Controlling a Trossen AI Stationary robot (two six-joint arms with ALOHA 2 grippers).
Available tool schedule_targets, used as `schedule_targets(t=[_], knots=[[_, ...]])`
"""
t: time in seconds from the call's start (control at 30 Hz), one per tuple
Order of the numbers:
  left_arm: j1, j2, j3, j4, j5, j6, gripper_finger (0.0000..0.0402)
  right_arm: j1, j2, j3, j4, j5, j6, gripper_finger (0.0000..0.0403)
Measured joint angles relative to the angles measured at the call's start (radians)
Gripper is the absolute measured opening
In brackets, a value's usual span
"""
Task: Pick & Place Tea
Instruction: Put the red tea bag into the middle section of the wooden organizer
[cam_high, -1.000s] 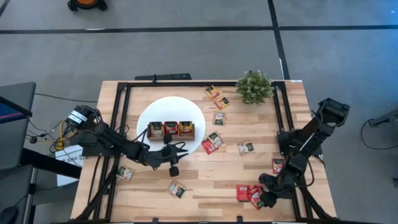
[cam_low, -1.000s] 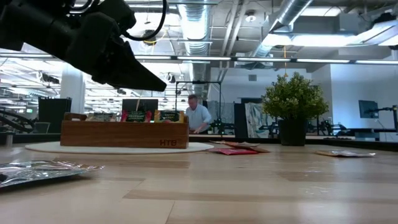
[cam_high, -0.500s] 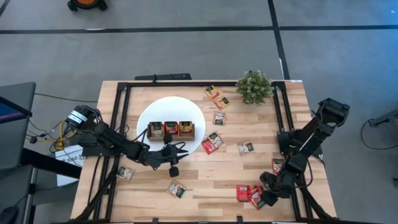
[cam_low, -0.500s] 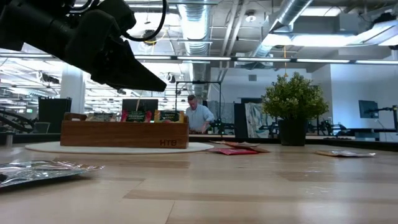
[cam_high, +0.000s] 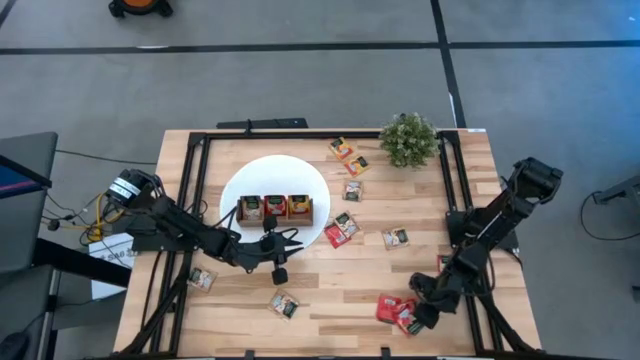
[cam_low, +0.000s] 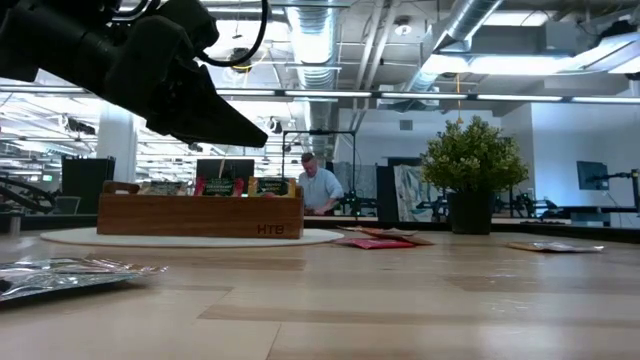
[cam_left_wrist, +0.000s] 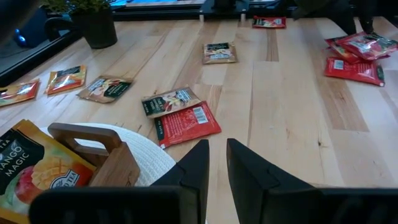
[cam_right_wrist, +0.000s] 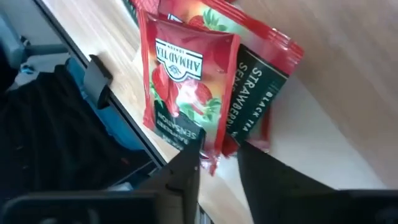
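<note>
Two or three red tea sachets (cam_high: 392, 308) lie stacked near the table's front right. My right gripper (cam_high: 414, 312) reaches them slanting down, open by a narrow gap, with the stack's near corner (cam_right_wrist: 217, 163) between its fingertips. The top sachet (cam_right_wrist: 183, 87) is red with strawberries on it. The brown wooden tray (cam_high: 275, 208) stands on the white disc (cam_high: 240, 185) with sachets upright in its compartments. My left gripper (cam_high: 292, 242) hovers just beside the tray's near right, open only a slit (cam_left_wrist: 217, 146), holding nothing. My right gripper has the near corner of the stacked red sachets (cam_right_wrist: 214, 158) between its two fingertips, coming slanting down from the table's right. One fingertip (cam_right_wrist: 189, 158) overlaps the top sachet's edge; whether both fingers press on it I cannot tell. The sachets lie on the table.
Loose sachets lie scattered: two orange ones (cam_high: 348, 155) at the far side, others at mid table (cam_high: 342, 228) (cam_high: 396, 238), two near the front left (cam_high: 285, 304) (cam_high: 200, 278), one by the right arm (cam_high: 446, 264). A potted plant (cam_high: 408, 140) stands far right. Black frame rails (cam_high: 448, 180) border the table.
My right gripper has swung a little toward the table's left, onto the red sachets, and the sachets have shifted and turned slightly on the table. My left arm has kept still.
</note>
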Motion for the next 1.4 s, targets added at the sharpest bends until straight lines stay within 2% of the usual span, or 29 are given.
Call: schedule_targets(t=[0.17, 0.37, 0.43, 0.6, 0.67, 0.83, 1.0, 1.17, 1.23, 1.33, 1.4], knots=[[0.000, 0.000, 0.000, 0.000, 0.000, 0.000, 0.0048, -0.020, 0.000, 0.001, 0.001, 0.000, -0.113, 0.0014], [0.000, 0.000, 0.000, 0.023, 0.010, -0.015, 0.0048, -0.075, -0.030, 0.061, -0.043, -0.033, -0.255, 0.0002], [0.000, 0.008, 0.006, 0.077, 0.010, -0.004, 0.0048, -0.109, -0.060, 0.107, -0.151, -0.031, -0.306, 0.0002], [0.000, 0.088, 0.106, 0.090, 0.011, 0.077, 0.0048, -0.234, -0.073, 0.303, -0.617, -0.012, -0.492, 0.0001], [0.001, 0.146, 0.162, 0.082, 0.010, 0.111, 0.0048, -0.292, -0.050, 0.378, -0.708, 0.031, -0.606, 0.0000], [0.009, 0.295, 0.317, 0.060, -0.009, 0.185, 0.0057, -0.419, 0.040, 0.461, -0.649, 0.090, -0.891, 0.0000], [0.049, 0.371, 0.443, -0.127, 0.086, 0.114, 0.0092, -0.462, 0.159, 0.469, -0.521, 0.161, -1.079, 0.0000], [0.079, 0.399, 0.460, -0.131, 0.185, 0.056, 0.0154, -0.463, 0.244, 0.469, -0.441, 0.164, -1.159, 0.0000], [0.089, 0.405, 0.460, -0.132, 0.267, 0.027, 0.0174, -0.463, 0.257, 0.469, -0.430, 0.176, -1.167, 0.0000], [0.102, 0.430, 0.460, -0.102, 0.389, -0.036, 0.0186, -0.458, 0.246, 0.469, -0.428, 0.250, -1.169, 0.0000], [0.106, 0.448, 0.460, -0.084, 0.396, -0.072, 0.0187, -0.448, 0.223, 0.469, -0.426, 0.306, -1.171, 0.0000]])
